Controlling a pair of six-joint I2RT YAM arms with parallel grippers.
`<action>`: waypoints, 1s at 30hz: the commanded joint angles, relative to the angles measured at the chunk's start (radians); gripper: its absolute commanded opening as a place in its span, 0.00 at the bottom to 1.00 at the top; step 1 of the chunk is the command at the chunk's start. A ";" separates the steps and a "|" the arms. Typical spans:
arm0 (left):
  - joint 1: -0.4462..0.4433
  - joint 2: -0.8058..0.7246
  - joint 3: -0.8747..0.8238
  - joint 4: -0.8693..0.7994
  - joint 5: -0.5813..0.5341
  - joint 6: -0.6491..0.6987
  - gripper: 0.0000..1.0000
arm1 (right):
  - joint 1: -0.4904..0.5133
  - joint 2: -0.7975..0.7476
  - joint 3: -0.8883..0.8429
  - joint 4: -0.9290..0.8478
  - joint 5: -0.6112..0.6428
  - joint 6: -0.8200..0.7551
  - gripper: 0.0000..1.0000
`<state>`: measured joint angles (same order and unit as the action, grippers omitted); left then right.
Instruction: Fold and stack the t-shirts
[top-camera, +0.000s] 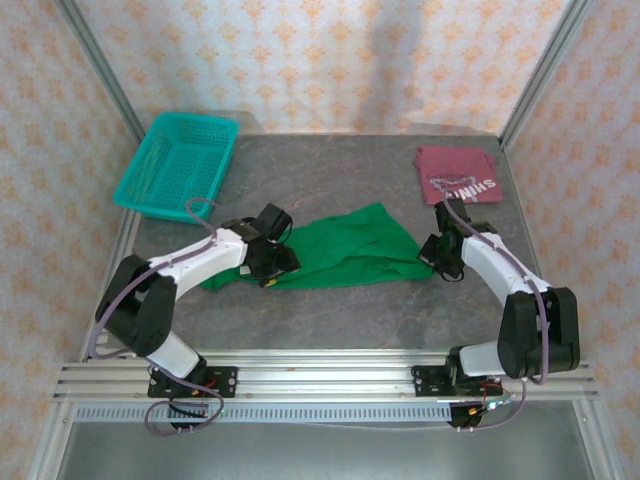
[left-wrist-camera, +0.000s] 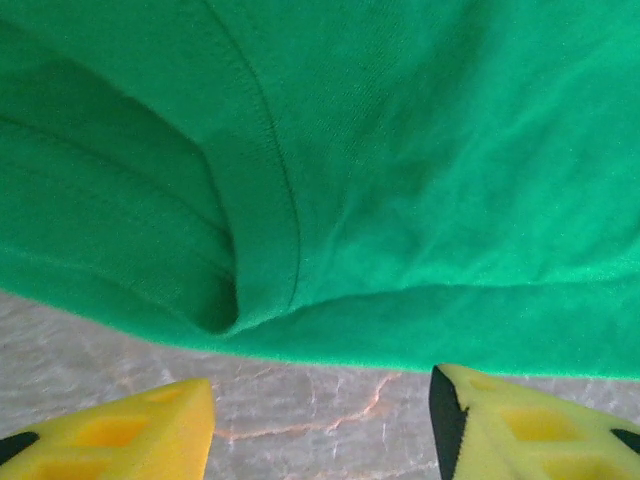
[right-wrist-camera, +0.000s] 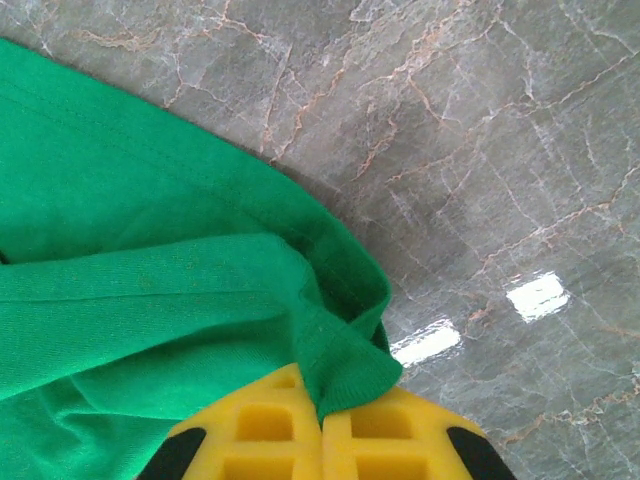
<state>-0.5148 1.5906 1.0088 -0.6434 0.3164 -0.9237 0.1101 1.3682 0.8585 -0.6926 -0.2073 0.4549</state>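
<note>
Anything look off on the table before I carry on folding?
Nothing spilled or damaged. The green shirt lies bunched and skewed, not flat. The right gripper is shut on one corner, while the left gripper is open, the hem just beyond its fingertips.

Lab test booth: aluminium rails (top-camera: 320, 375), patterned walls (top-camera: 320, 60), stone-look table (top-camera: 330, 180).

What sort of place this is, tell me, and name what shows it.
Probably a robotics lab test cell: an aluminium-profile frame holding patterned wall panels, and two white-and-black robot arms, left and right, bolted to a slotted metal rail.
</note>
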 joint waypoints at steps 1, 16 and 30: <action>-0.006 0.043 0.049 -0.015 -0.021 -0.006 0.55 | -0.005 0.006 0.002 -0.005 0.002 -0.010 0.00; -0.006 0.195 0.147 -0.063 -0.230 0.033 0.37 | -0.004 0.005 -0.029 0.009 -0.006 -0.004 0.00; -0.005 0.184 0.173 -0.066 -0.242 0.118 0.00 | -0.004 -0.052 -0.025 -0.046 0.045 -0.003 0.11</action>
<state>-0.5171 1.8164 1.1515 -0.6758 0.1207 -0.8364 0.1101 1.3548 0.8375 -0.6949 -0.2054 0.4538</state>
